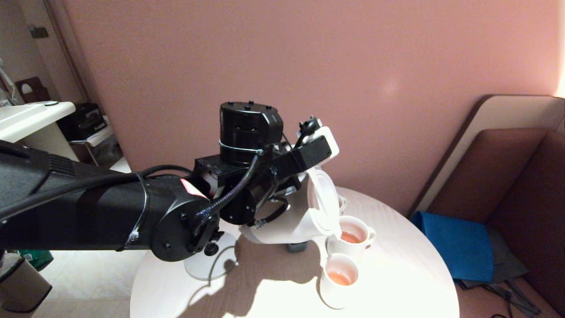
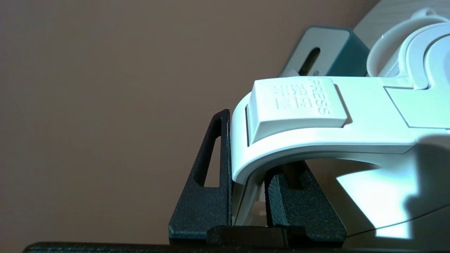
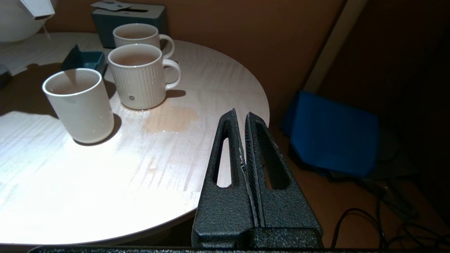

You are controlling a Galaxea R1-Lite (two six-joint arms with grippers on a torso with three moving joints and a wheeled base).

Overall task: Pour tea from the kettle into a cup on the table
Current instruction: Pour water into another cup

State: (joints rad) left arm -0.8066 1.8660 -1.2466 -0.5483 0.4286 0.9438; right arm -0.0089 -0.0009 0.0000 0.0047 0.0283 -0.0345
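- Pour step was underway: your left hand [image 2: 248, 196] was clamped on the kettle [image 1: 287, 221] handle, kettle tipped above the tabletop [image 1: 397, 282], spout over the plain cup [image 3: 79, 105]; thin tea [image 3: 45, 31] trickled out.
- Next, I'd judge: level kettle w/o dripping; there was already a spill [image 3: 170, 119].
- Right hand [image 3: 245, 140] idled closed, empty, beside tabletop.

A blue cushion [image 1: 457, 245] lies by the brown sofa [image 1: 525, 194]; a teal box [image 3: 129, 19], perhaps tissues.

The near part of the table [image 3: 88, 182] is bare, so a hand can pass there. Farther back, three cups [image 3: 80, 105] stand close together, with a wet puddle [image 3: 170, 119] beside them. The tipped kettle [image 1: 304, 212] hangs over the cups.
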